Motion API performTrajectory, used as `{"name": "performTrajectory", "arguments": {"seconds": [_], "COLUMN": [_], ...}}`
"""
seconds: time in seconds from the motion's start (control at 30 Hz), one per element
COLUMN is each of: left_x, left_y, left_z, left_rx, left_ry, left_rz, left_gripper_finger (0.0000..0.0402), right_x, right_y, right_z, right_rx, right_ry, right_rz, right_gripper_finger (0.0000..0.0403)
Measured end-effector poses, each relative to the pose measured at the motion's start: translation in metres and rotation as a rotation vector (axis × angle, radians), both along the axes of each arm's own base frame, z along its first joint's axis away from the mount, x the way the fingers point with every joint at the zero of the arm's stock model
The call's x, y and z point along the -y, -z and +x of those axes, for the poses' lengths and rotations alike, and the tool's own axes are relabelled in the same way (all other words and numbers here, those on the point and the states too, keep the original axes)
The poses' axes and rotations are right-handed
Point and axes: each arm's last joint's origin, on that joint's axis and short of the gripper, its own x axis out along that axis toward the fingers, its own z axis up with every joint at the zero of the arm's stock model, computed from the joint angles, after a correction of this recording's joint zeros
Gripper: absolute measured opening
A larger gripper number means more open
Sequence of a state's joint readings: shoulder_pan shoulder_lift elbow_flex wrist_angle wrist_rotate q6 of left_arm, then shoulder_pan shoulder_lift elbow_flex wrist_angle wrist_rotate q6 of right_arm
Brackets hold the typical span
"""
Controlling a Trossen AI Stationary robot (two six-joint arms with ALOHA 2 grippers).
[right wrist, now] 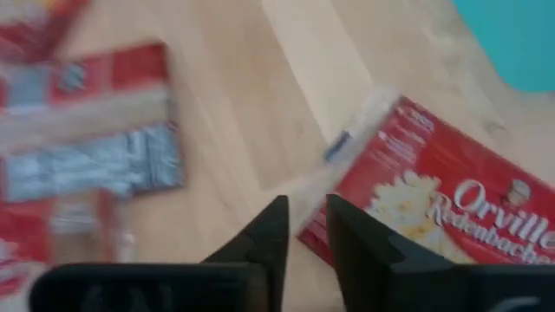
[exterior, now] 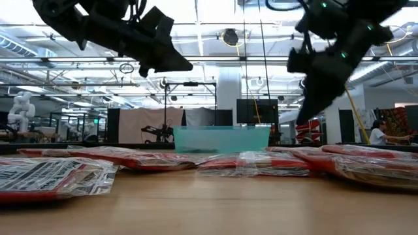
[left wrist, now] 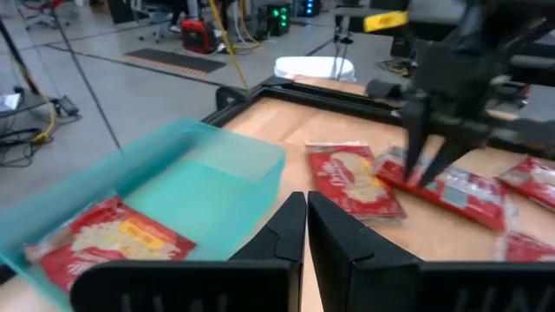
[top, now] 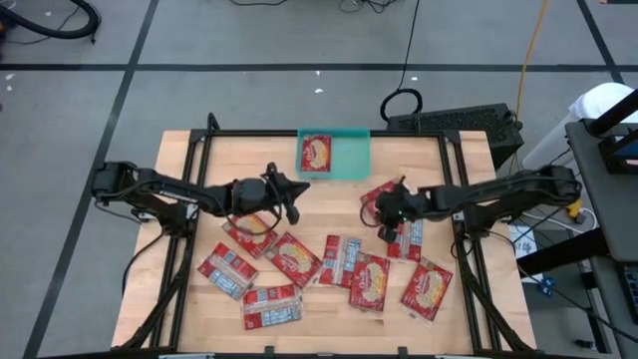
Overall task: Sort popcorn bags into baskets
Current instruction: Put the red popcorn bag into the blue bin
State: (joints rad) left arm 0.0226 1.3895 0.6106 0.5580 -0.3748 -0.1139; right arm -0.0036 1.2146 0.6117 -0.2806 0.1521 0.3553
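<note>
Right gripper point(top: 382, 206) poised over a popcorn bag point(top: 380, 193) near the basket point(top: 351, 165).
Its fingers stand narrowly apart (nothing held) to straddle the bag's edge; left gripper point(top: 302, 186) closed, empty.

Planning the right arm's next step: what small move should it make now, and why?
Probably lower the right gripper a little and close on the bag edge below it. Its fingers stand slightly apart, empty, just above that bag, and the tray holds only one bag.

We hold our left hand point(top: 296, 189) shut, raised at ten o'clock; our right hand point(top: 382, 207) hangs at two o'clock, fingers slightly parted.
</note>
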Motion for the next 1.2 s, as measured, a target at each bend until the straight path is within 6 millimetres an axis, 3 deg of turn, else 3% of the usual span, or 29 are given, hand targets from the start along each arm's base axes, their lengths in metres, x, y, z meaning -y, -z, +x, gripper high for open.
{"name": "performTrajectory", "arguments": {"seconds": [0.3,0.43,0.57,0.73,1.0,1.2], "left_x": [0.018,0.019,0.020,0.020,0.025,0.030], "left_y": [-0.011,-0.005,0.008,0.022,0.048,0.078], "left_z": [0.010,0.024,0.044,0.073,0.106,0.117], "left_rx": [0.025,-0.004,-0.055,-0.098,-0.196,-0.298], "left_ry": [0.069,0.072,0.074,0.083,0.149,0.269], "left_rz": [0.052,0.053,0.062,0.083,0.150,0.200], "left_gripper_finger": [0.0027,0.0058,0.0094,0.0112,0.0113,0.0114], "right_x": [-0.012,-0.016,-0.015,-0.015,-0.021,-0.032], "right_y": [0.036,0.044,0.054,0.065,0.071,0.068], "right_z": [-0.005,-0.003,-0.002,-0.001,-0.001,0.000], "right_rx": [0.043,0.044,0.003,-0.045,-0.053,-0.004], "right_ry": [-0.088,-0.130,-0.134,-0.100,-0.084,-0.120], "right_rz": [-0.254,-0.290,-0.311,-0.346,-0.317,-0.270], "right_gripper_finger": [0.0195,0.0237,0.0247,0.0203,0.0016,0.0011]}}
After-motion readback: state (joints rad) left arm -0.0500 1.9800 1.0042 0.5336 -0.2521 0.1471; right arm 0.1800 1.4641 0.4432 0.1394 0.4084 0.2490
